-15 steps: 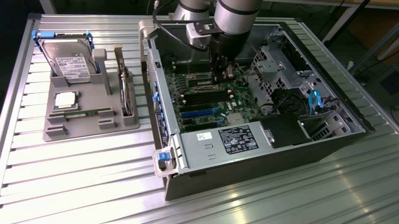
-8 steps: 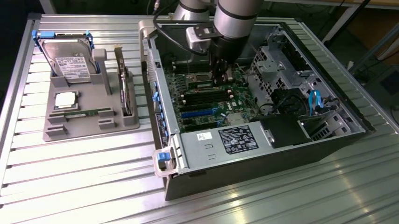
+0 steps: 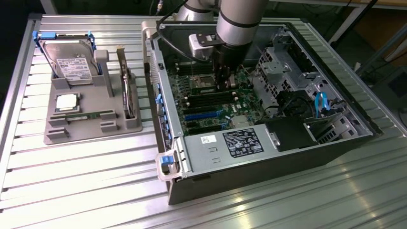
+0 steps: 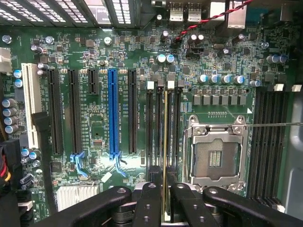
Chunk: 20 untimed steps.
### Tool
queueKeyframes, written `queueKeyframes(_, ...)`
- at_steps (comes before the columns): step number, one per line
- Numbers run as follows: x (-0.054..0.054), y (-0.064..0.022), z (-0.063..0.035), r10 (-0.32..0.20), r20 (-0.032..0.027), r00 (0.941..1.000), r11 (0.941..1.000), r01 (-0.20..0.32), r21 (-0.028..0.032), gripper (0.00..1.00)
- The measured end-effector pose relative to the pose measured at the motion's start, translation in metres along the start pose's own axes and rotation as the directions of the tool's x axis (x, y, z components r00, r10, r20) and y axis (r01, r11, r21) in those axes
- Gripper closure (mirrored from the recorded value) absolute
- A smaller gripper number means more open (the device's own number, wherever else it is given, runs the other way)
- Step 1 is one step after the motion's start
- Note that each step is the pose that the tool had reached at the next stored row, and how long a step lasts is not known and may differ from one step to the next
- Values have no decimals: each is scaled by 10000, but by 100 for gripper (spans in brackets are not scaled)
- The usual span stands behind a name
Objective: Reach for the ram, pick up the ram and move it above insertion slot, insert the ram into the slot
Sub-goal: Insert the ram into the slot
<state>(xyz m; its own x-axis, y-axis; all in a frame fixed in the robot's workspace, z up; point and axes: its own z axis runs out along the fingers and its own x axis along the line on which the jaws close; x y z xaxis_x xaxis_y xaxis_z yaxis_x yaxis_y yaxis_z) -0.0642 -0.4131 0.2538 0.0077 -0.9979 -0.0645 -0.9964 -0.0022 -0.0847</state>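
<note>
1. The arm reaches down into an open computer case (image 3: 273, 157) that lies on its side on a ribbed metal surface (image 3: 95, 191).
2. The end effector (image 3: 224, 82) hangs low over the motherboard (image 3: 210, 107), in the far half of the case, close to the square silver processor socket (image 3: 203, 80).
3. In the wrist view the end effector (image 4: 165, 208) is clamped on the ram (image 4: 164, 142); its two black fingers (image 4: 149, 203) press against the stick's flat faces.
4. The ram shows edge-on as a thin pale line, upright, running lengthwise along the bank of black memory slots.
5. It lines up with the slot (image 4: 160, 127) among four parallel ones with pale end clips; I cannot tell whether its lower edge touches the slot or sits just above it.
6. That bank sits between the blue expansion socket (image 4: 112, 113) and the processor socket (image 4: 217, 151).
7. A second bank of memory slots (image 4: 267, 137) lies on the other side of the processor socket.
8. On the exterior view's left, well apart from the case, a grey tray (image 3: 57, 136) holds a hard drive (image 3: 73, 59) and a processor chip (image 3: 66, 101).
</note>
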Motion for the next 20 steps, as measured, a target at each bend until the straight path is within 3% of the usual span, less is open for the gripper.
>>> queueKeyframes(9,41,1,8,1,3,10000,10000,-1,1,86)
queueKeyframes(20,56,13,144,0,1,10000,10000,0,7,86)
